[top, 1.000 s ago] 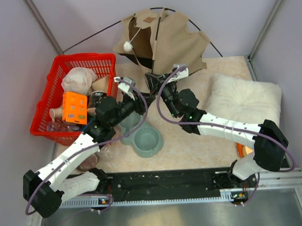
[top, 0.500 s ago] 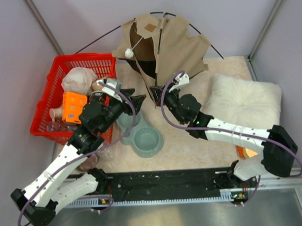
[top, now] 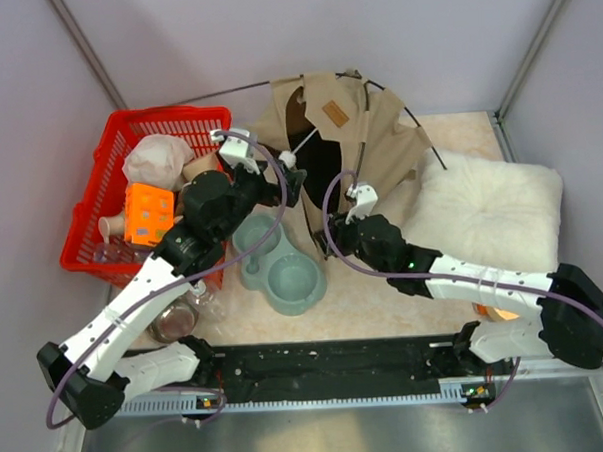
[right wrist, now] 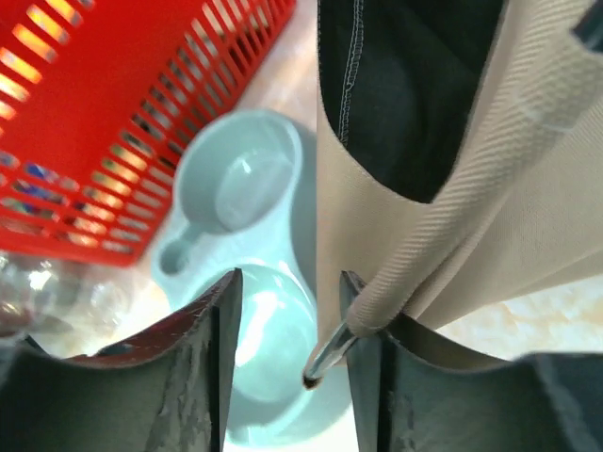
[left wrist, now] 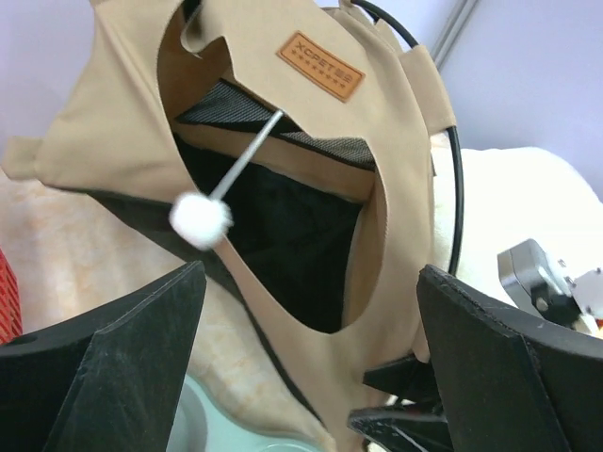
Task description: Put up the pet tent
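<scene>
While the pet tent leans between red basket and cushion, we hold our left gripper wide and empty at its doorway, our right gripper slightly parted, clamping nothing, beside a pole tip, likely so the frame springs free.

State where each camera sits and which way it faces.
Top external: above and behind the bases, looking down on pet tent, red basket, cushion; both arms show.
Left wrist: on the left arm, facing the doorway; open left end effector frames it.
Right wrist: on the right arm, looking down at twin bowl and tent; right end effector shows.
Shared: all three see the tent.
</scene>
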You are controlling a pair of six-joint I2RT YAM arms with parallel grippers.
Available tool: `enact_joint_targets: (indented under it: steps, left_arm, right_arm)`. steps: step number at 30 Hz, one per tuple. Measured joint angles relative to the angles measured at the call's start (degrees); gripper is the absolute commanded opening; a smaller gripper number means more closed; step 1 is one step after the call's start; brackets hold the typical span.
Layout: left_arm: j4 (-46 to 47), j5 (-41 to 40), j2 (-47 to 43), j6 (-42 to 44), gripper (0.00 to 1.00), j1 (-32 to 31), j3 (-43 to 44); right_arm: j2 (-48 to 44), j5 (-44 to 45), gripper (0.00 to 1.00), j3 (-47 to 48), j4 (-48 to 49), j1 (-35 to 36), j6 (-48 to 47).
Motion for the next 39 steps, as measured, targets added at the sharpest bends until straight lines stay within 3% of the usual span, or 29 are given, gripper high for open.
enact_joint_targets:
  steps: [4,7,15,21,30,35,39]
  left_arm:
    - [0.02,-1.77,1.77,-0.09,0.99,0.31,0.9]
    - [-0.02,-2.01,2.47,0.37,0.98,0.48,1.77]
    - [-0.92,3.23,5.22,1.81,0.94,0.79,6.32]
    - [-3.04,10.05,12.17,-0.85,0.9,0.79,13.66]
    - [-4.52,17.25,24.61,-8.26,0.79,0.17,22.45]
    - [-6.23,15.8,30.69,-9.22,0.75,-3.58,25.75]
    - [-8.07,9.57,33.83,-8.46,0.66,-8.66,28.63]
  right_arm:
    - [-3.96,-0.57,0.77,-0.66,-8.92,0.02,1.4]
    - [-9.14,0.15,0.89,-0.66,-15.1,0.02,2.6]
    - [-24.22,5.2,0.94,0.22,-28.72,0.0,4.72]
    - [-29.22,11.65,0.82,5.46,-39.67,0.02,8.46]
    - [-30.29,23.61,0.34,23.63,-55.82,0.0,15.08]
    - [-26.08,29.97,0.32,31.21,-64.26,-0.09,18.8]
    - [-19.21,30.91,0.32,33.07,-67.25,-3.56,18.58]
